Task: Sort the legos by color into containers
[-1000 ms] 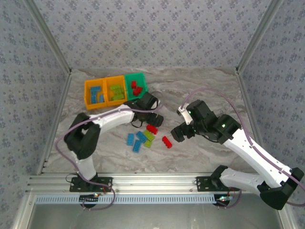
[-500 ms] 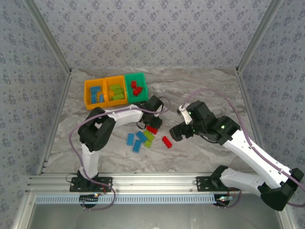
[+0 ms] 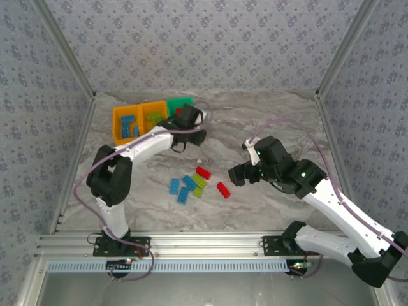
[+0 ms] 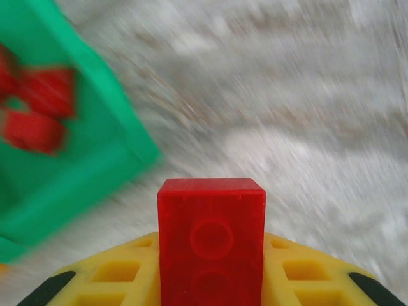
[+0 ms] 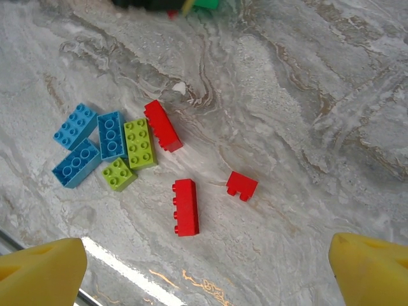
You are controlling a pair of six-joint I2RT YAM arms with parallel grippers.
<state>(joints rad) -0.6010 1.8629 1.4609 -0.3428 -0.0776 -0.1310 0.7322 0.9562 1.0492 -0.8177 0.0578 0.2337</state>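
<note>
Red lego [image 4: 211,239] in clenched left jaws near green container [image 4: 83,172]; right jaws wide apart.

light: bright, even | shadows: faint | left wrist view: background motion-blurred | right wrist view: sharp

Robotics lab test cell, not a home. Boxed-in bench: patterned panel walls [image 3: 204,44] framed by bare aluminium posts [image 3: 64,48], over a marble-print tabletop [image 3: 268,108]. A slotted aluminium rail [image 3: 204,241] runs along the near edge. Two white-and-black robot arms are bolted there: left arm [image 3: 143,148], right arm [image 3: 331,204].
</note>
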